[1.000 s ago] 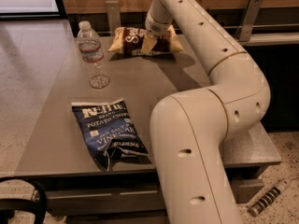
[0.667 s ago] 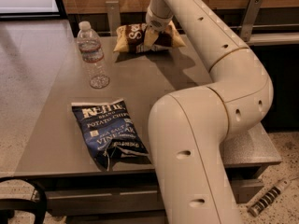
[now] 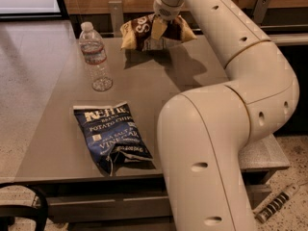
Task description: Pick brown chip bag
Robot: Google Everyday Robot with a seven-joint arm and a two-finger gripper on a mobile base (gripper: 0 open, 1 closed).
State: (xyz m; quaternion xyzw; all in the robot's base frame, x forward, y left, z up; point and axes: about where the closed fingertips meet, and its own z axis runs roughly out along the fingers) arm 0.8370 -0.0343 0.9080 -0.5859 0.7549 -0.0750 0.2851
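end effector (image 3: pixel 160 29) is pinching the brown bag (image 3: pixel 137 30) mid-body, sitting right on top of it | bag is hanging over the table's (image 3: pixel 144 90) far end, looking clear of the surface, long axis running left-right | blue bag (image 3: pixel 111 136) and bottle (image 3: pixel 95 57) are sitting well apart | probably just needing a straight lift

The gripper (image 3: pixel 159 30) is hanging over the table's (image 3: pixel 144 90) far edge, pinching the brown chip bag (image 3: pixel 136 31), with bare tabletop lying open below and in front of it. Left of it, the upright water bottle (image 3: pixel 95 57) is standing well apart. The blue Kettle potato chip bag (image 3: pixel 111 137) is lying flat near the front edge, and the robot's own arm (image 3: pixel 226 129) is filling the right side.
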